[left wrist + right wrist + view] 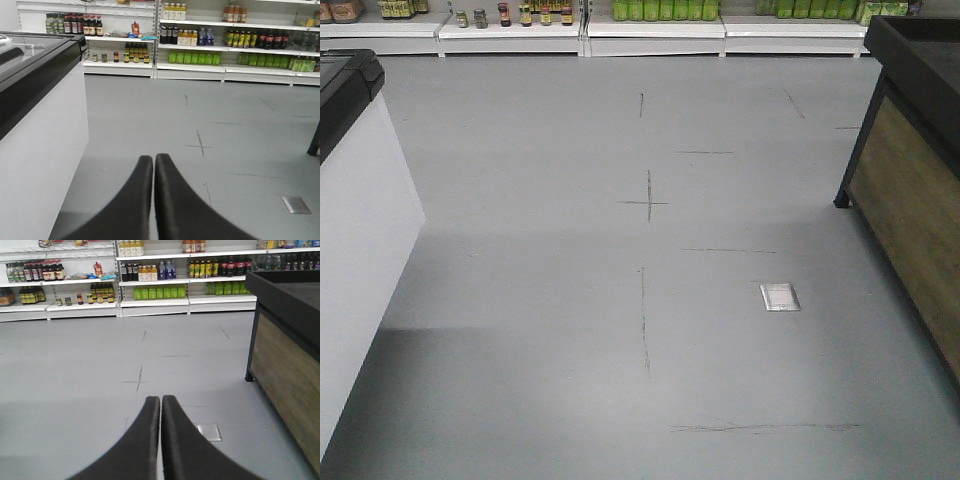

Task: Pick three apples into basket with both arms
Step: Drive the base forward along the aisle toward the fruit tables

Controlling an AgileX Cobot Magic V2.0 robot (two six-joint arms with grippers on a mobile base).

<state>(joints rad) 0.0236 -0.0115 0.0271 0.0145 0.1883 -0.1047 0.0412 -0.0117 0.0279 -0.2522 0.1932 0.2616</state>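
Two tools show, one per wrist view. The left tool (153, 160) has its two black fingers (132, 205) pressed together with nothing between them, and the right tool (160, 401) is the same. Both hang over the grey floor (520, 180), which bears one metal plate (780, 297). One white freezer cabinet (360, 220) stands at the left and one wood-sided display stand (910, 190) at the right. Shelves (655, 30) of bottles line the far wall. None of the three views takes in the apples or the basket.
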